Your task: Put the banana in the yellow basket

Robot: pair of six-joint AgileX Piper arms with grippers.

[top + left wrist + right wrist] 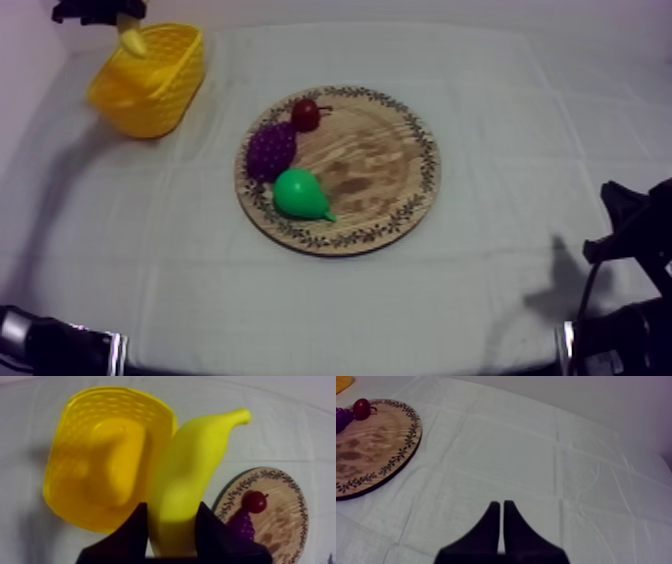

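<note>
My left gripper (172,522) is clamped on the banana (195,471). Its two black fingers (135,528) press the smooth, matte yellow sides at the thick end, and the curved body tapers up to a blunt stalk. In the top view, my left gripper (112,14) hangs over the far rim of the yellow basket (160,100), with the banana (132,40) pointing down into the opening, well clear of the board. The basket (65,471) is moulded plastic with a woven-looking lattice wall and a flared, rounded rim. The round wooden board (370,160) shows pale grain with darker blotches and a ring of dark leaf pattern at its edge. On its left part lie a knobbly purple bunch of grapes (270,150), a glossy small red fruit (306,114) with a thin stalk, and a smooth green pear (298,194) lying on its side. My right gripper (501,508) hovers above the creased grey-white cloth (546,451), its fingers pressed together as a narrow wedge, holding nothing.
</note>
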